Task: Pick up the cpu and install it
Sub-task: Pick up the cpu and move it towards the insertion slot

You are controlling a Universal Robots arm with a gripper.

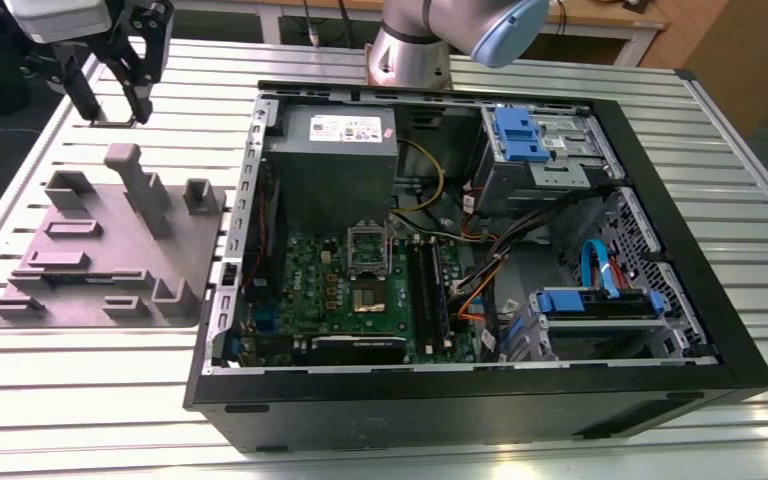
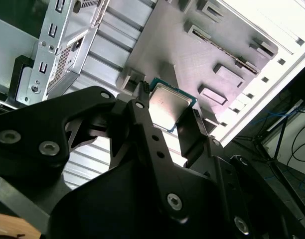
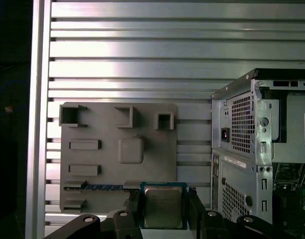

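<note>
arm (image 1: 408, 55) is showing silver-grey round tubing with a light-blue joint cap (image 1: 511, 28). hand (image 1: 113, 108) is running matte black linkage fingers (image 2: 151, 137) under a pale grey housing (image 1: 57, 18). Silver screws (image 2: 174, 201) are sitting in the black plates (image 2: 92, 204), seen in the second wrist view.

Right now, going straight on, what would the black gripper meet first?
Holding the silvery square cpu, probably the grey plastic fixture plate, near its edge, or the slatted metal table; depth unclear.

DELL can be read on the green motherboard; a white label (image 1: 344, 128) on the grey power supply (image 1: 333, 180) carries print too small to make out.
</note>
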